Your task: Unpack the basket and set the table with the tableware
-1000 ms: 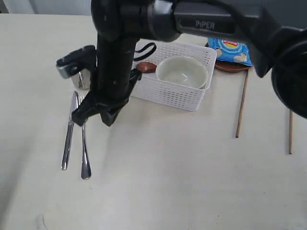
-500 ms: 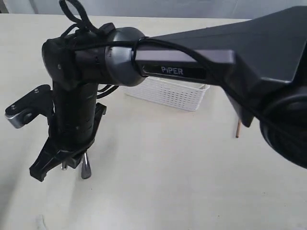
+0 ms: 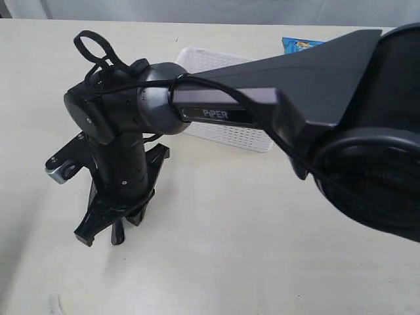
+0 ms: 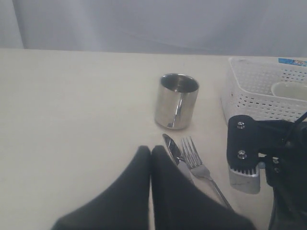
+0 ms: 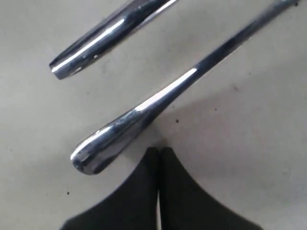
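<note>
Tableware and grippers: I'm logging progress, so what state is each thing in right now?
Steel cup: upright on the pale table, mouth up.
Steel fork: lying flat, tines toward the cup.
Steel knife: lying flat beside the fork.
White lattice plastic basket: upright, cream bowl inside.
Left gripper: shut, empty.
Right gripper: shut, empty.

The right arm (image 3: 275, 85) reaches across from the right, its gripper (image 3: 88, 235) pointing down at the table (image 3: 216, 262) at the near left. Behind the arm part of the basket (image 3: 230, 136) shows, with a blue bag (image 3: 298, 44) far right.
</note>
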